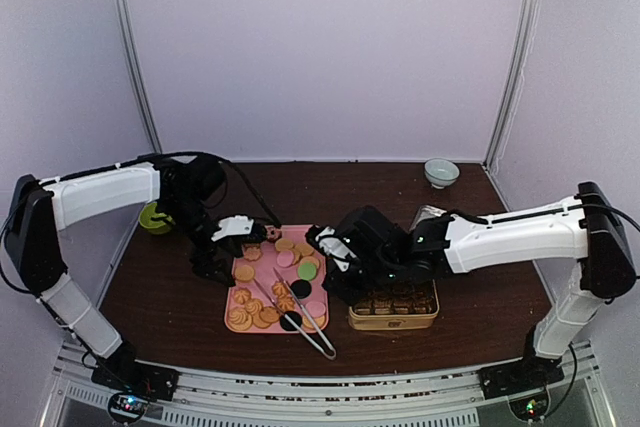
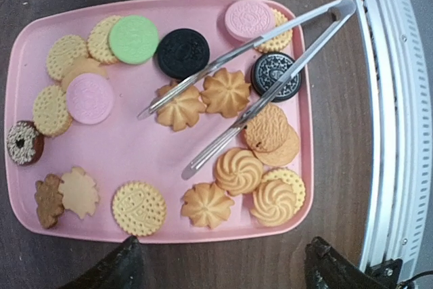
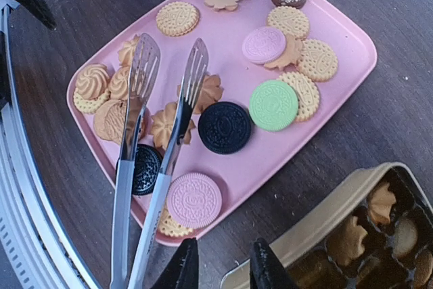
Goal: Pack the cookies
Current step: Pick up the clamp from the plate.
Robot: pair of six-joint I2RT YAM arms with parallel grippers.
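Many cookies lie on a pink tray (image 1: pixel 229 326): tan round and flower-shaped ones, two pink discs (image 2: pixel 89 98), a green disc (image 2: pixel 133 39) and black discs (image 3: pixel 224 127). My left gripper (image 1: pixel 214 250) hangs over the tray's left edge. In its wrist view this gripper (image 2: pixel 220 272) is wide open above bare table, with nothing between its fingers. My right gripper (image 1: pixel 335 259) hovers between the tray and a gold tin (image 1: pixel 393 319). Its fingers (image 3: pixel 183 269) stand a narrow gap apart and hold nothing, just short of a pink cookie (image 3: pixel 194 199). The tin's compartments (image 3: pixel 352 235) hold tan cookies.
Metal tongs (image 1: pixel 300 319) lie slantwise across the tray, resting on some cookies (image 2: pixel 215 148), with handles past its near edge. A green cup (image 1: pixel 153 217) stands at the far left and a white bowl (image 1: pixel 441 172) at the back right. A metal rail (image 2: pixel 385 133) runs along the table's near edge.
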